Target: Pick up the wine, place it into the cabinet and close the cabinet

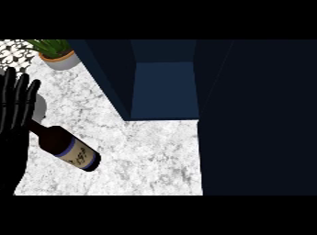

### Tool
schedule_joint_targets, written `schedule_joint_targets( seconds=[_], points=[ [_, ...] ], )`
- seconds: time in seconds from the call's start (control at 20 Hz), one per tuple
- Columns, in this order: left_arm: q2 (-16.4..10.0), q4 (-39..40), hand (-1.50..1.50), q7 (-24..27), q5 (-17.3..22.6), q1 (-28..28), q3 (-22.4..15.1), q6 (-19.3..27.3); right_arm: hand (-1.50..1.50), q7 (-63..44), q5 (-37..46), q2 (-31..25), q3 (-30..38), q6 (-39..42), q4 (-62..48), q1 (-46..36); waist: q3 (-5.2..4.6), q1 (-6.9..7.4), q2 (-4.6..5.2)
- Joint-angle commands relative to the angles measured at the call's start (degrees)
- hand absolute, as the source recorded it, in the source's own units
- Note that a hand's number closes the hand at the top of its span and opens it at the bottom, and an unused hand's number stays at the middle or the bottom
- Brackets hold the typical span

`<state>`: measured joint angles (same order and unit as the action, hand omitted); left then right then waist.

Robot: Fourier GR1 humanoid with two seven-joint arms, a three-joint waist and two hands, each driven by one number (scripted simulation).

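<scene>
Fingers [11, 92] of my left hand [1, 137] stand straight and spread, resting at the view's left edge and holding nothing. Just right of them the dark glass wine bottle with the blue-banded cream label [67, 150] stands upright on the white marbled worktop [154, 156], neck by the hand; I cannot tell whether they touch. Standing upright, it will need a grasp round the body, I judge. Behind the bottle stands a small green potted plant [55, 54]. Right of the bottle the dark blue cabinet [164, 89] gapes open, nothing between them.
</scene>
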<state>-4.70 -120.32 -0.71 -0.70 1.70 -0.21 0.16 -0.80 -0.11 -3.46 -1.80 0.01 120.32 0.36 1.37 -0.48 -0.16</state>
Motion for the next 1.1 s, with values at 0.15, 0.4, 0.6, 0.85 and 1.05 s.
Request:
schedule_joint_targets(
  seconds=[0.15,0.4,0.6,0.85,1.05],
  points=[
    [-1.9,2.2,-1.5,-6.1,15.9,1.6,13.8,-0.7,-1.5,1.7,-4.0,-3.4,2.3,4.9,5.6,6.0,-1.4,0.11,0.01],
    [4.5,7.1,-1.5,-18.3,29.9,1.1,15.8,5.8,-1.5,-4.7,-10.6,-2.5,-6.7,10.8,4.9,9.4,-1.48,0.71,-0.18],
    [-1.9,-0.5,-1.5,-32.8,35.1,6.4,21.0,13.3,-1.5,-10.7,-16.2,-5.6,-6.3,12.9,14.1,13.5,-1.31,0.24,-0.32],
    [-11.1,-7.1,-1.5,-45.4,42.7,8.6,29.8,19.8,-1.5,-14.4,-18.7,-6.8,-5.9,12.6,22.4,19.1,-1.31,0.6,-0.29],
    [-15.8,-5.8,-1.5,-49.4,42.8,12.0,32.1,24.1,-1.5,-18.1,-20.1,-7.0,-6.7,11.8,27.6,21.1,-1.33,0.1,-0.18]
  ],
)
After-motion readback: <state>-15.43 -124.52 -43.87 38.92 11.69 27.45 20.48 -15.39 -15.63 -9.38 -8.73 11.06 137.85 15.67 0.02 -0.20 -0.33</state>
